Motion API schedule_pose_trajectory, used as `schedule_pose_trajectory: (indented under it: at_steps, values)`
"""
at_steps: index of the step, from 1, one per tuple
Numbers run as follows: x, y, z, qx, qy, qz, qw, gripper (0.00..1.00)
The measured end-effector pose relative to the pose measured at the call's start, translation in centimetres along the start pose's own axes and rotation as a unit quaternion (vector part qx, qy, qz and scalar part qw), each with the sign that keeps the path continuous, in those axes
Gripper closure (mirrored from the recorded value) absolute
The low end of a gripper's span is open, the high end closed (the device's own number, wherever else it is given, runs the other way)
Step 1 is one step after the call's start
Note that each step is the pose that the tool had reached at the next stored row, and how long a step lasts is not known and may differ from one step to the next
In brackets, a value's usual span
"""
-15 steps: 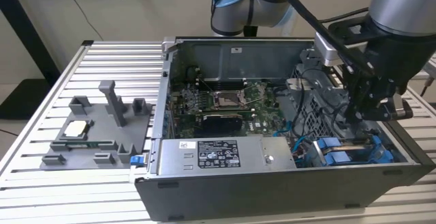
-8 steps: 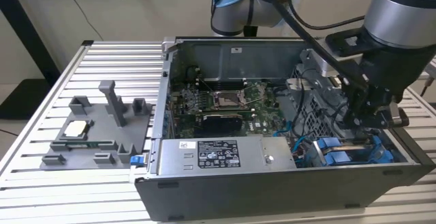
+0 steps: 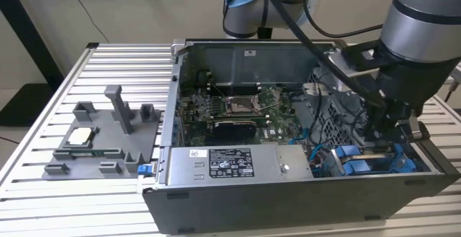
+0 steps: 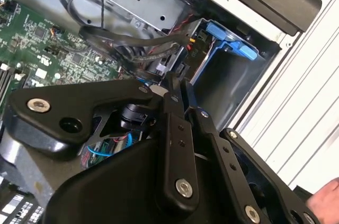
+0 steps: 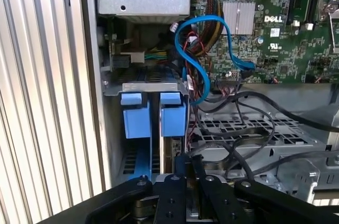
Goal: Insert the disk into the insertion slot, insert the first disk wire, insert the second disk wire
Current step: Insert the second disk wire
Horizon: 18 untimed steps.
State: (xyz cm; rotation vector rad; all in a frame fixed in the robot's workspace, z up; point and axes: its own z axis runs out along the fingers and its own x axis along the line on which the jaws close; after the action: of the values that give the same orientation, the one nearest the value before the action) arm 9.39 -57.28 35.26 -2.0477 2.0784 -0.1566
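Black claw (image 5: 185, 173) linkage crowds the foreground in both wrist views, its two fingers drawn nearly together down inside the open computer case (image 3: 288, 204). Whether they pinch anything cannot be told; in the first wrist view the tips sit just beside the rail of a blue carrier.

One case lies open on the slatted counter (image 3: 43, 204), toward the edge on the exterior view's right. Inside it are one green motherboard (image 3: 238, 107) and one boxy silver power supply (image 3: 238, 164) along the near wall. The disk (image 5: 172, 152) stands on edge in the insertion slot (image 5: 145, 87) at the case's near corner on the exterior view's right; two bright blue carrier tabs (image 5: 173, 115) show side by side there in the first wrist view. One light-blue cable (image 5: 204, 54) loops above the bay, and several black cables (image 5: 249, 128) trail across the grey drive cage.

One grey fixture tray (image 3: 101, 140) rests on the counter beside the case, on the exterior view's left.
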Motion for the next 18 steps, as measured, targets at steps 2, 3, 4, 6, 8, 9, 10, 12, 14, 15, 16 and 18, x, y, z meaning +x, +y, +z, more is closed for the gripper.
schedule_pose_trajectory:
  at_steps: [2,3,4,6,8,9,10,12,14,15,16,18]
  values:
    - [0.14,0.02,0.32,0.0009,0.0002,0.000,1.0000,0.84]
    - [0.18,-0.02,0.47,0.0014,0.0001,0.000,1.0000,0.84]
    - [0.20,-0.13,0.59,0.0018,0.0001,0.000,1.0000,0.84]
    - [0.24,-0.29,0.83,0.0023,0.0002,0.000,1.0000,0.84]
    - [0.29,-0.39,1.11,0.0025,0.0002,0.000,1.0000,0.84]
    - [0.31,-0.49,1.22,0.0025,0.0001,0.000,1.0000,0.84]
    - [0.32,-0.63,1.29,0.0026,0.0003,0.000,1.0000,0.84]
    - [0.33,-0.79,1.39,0.0025,0.0010,0.000,1.0000,0.84]
    - [0.34,-0.81,1.50,0.0026,0.0011,0.000,1.0000,0.84]
    - [0.34,-0.80,1.53,0.0026,0.0012,0.000,1.0000,0.84]
    - [0.34,-0.80,1.56,0.0026,0.0012,0.000,1.0000,0.84]
    - [0.35,-0.79,1.64,0.0026,0.0012,0.000,1.0000,0.84]
